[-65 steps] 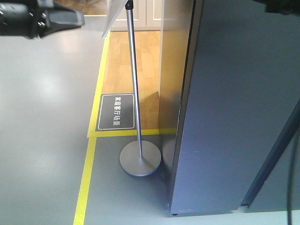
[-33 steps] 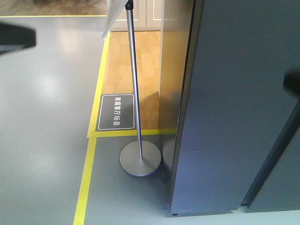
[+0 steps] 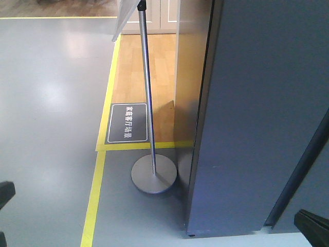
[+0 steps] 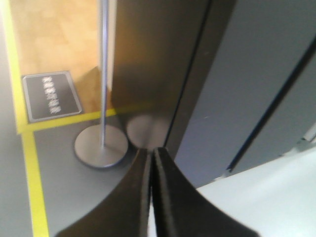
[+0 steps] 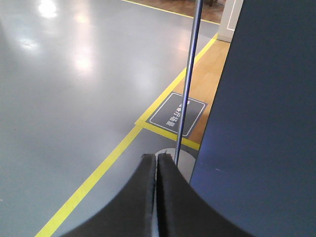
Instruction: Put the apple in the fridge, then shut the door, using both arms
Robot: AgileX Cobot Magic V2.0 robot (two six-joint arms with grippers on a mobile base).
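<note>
The fridge [image 3: 257,113] stands at the right as a tall dark grey block; only its outer faces show, with no white interior in sight. It also shows in the left wrist view [image 4: 237,79] and the right wrist view [image 5: 261,108]. A dark slanted seam [image 3: 300,170] crosses its right part; I cannot tell which face is the door. The apple is out of view. My left gripper [image 4: 150,150] is shut and empty, above the floor by the fridge's corner. My right gripper [image 5: 156,157] is shut and empty. Black arm parts show at the bottom left [image 3: 4,193] and bottom right [image 3: 313,226].
A sign stand with a thin metal pole [image 3: 146,87] and a round grey base [image 3: 153,174] stands just left of the fridge. A dark floor plaque [image 3: 127,122] lies on wood flooring, bordered by yellow tape [image 3: 95,195]. Grey floor stretches to the left.
Both arms have dropped in the front view, from the top corners a second ago to the bottom corners now. The fridge and the sign stand have not moved.
</note>
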